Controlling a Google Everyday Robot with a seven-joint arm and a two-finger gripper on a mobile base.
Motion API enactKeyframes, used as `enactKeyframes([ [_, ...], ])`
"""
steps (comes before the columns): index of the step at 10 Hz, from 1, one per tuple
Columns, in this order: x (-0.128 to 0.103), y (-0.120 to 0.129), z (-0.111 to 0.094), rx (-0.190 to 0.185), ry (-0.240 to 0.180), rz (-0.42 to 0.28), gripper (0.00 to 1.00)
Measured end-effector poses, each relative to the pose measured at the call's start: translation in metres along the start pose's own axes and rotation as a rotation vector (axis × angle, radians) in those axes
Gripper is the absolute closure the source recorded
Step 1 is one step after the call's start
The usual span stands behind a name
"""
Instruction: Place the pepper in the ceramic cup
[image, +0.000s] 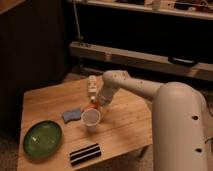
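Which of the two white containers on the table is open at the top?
The small round white ceramic cup, right by the end effector; the slim white bottle behind is tall and narrow.

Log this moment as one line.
tool: low, at far rim of ceramic cup | pepper: at tool, just beyond cup rim | cup: upright

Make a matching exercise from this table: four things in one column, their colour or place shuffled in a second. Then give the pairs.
Things:
1. plate
2. cup
3. sponge
4. gripper

Colour or place:
A. blue, beside the cup on the plate's side
B. just above the cup's far rim, with the orange pepper at its tip
C. green, on the near left part of the table
D. white, around the middle of the table

Pairs: 1-C, 2-D, 3-A, 4-B.
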Motion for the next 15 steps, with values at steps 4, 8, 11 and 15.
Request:
enactKeyframes([
  [4,0.004,0.001,-0.007,-0.005,0.005,0.006,0.77],
  [8,0.007,0.005,-0.003,-0.034,0.008,0.011,1.0],
  [11,0.012,0.011,0.002,-0.075,0.016,0.022,0.77],
  [15,0.018,0.004,-0.02,-0.036,0.029,0.032,0.36],
])
